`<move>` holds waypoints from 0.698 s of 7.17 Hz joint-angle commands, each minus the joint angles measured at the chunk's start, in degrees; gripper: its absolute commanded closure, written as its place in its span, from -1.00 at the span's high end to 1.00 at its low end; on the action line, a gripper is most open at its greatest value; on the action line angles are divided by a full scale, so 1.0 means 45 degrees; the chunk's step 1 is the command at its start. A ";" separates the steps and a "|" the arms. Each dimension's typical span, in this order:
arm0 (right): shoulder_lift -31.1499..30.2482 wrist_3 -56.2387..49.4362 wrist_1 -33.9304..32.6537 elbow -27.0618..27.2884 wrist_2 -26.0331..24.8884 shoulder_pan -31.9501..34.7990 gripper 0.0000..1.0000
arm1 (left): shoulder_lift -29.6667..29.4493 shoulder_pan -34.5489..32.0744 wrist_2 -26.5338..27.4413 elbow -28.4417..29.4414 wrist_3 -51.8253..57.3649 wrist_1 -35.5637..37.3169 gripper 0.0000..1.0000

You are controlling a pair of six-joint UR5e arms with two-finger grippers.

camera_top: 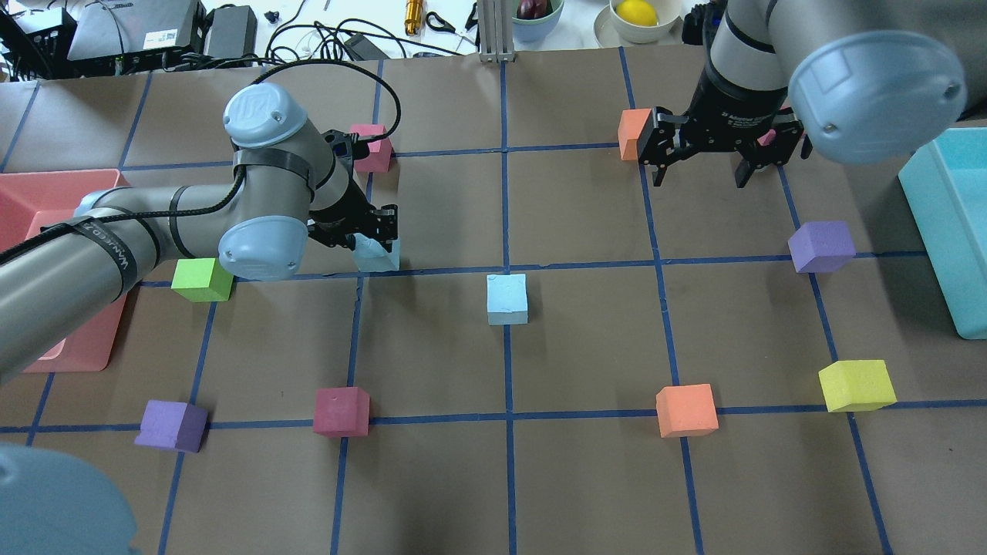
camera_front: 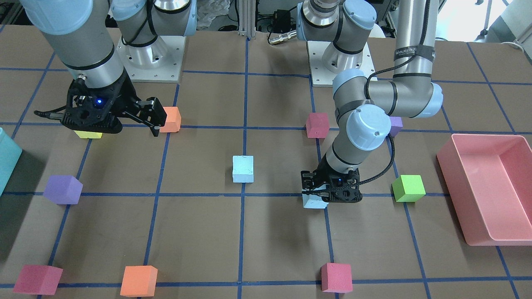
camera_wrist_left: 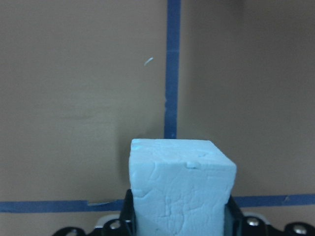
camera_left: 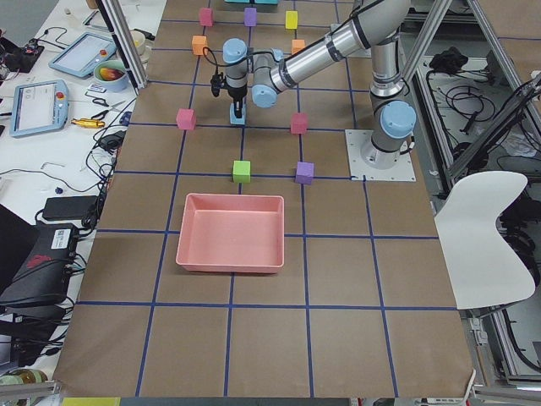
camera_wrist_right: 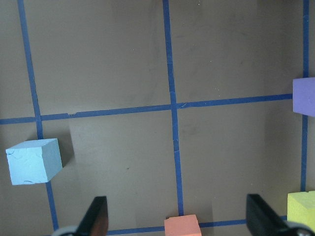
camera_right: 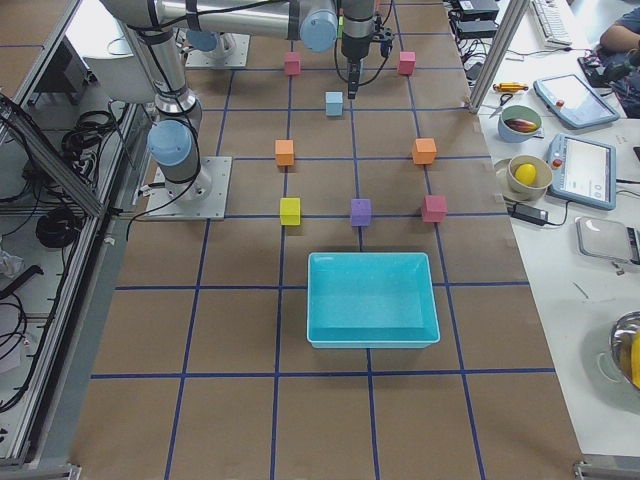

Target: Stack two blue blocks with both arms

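Observation:
One pale blue block (camera_top: 507, 299) stands alone near the table's middle; it also shows in the front view (camera_front: 243, 169) and at the left of the right wrist view (camera_wrist_right: 33, 161). My left gripper (camera_top: 375, 233) is closing on the other blue block (camera_top: 379, 256), low at the table surface by a tape line; the left wrist view shows this block (camera_wrist_left: 179, 191) between the fingers, and the front view shows it (camera_front: 314, 201) under the gripper (camera_front: 328, 192). My right gripper (camera_top: 702, 181) hovers open and empty far from both blocks, its fingers (camera_wrist_right: 97, 216) spread wide.
An orange cube (camera_top: 634, 132) sits beside the right gripper. A red cube (camera_top: 370, 146) and a green cube (camera_top: 202, 279) flank the left arm. A pink bin (camera_top: 31, 193) is at the left edge and a teal bin (camera_top: 933, 223) at the right. Purple (camera_top: 822, 247), yellow (camera_top: 856, 385), orange (camera_top: 686, 410) and red (camera_top: 340, 411) cubes lie around.

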 commanded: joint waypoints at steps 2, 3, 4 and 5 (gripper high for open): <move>-0.0547 -0.0003 0.0198 -0.0113 0.0122 -0.0069 1.00 | 0.0865 -0.2981 0.0078 0.0171 -0.3885 -0.0200 -1.00; -0.0799 -0.0003 0.0353 -0.0151 0.0064 -0.0069 1.00 | 0.1021 -0.3357 0.0117 0.0191 -0.4130 -0.0432 -1.00; -0.0840 -0.0003 0.0412 -0.0171 0.0064 -0.0088 1.00 | 0.0965 -0.3496 0.0021 0.0249 -0.4771 -0.0550 -1.00; -0.0918 -0.0003 0.0568 -0.0152 0.0044 -0.0088 1.00 | 0.0810 -0.3729 -0.0077 0.0346 -0.5454 -0.0551 -1.00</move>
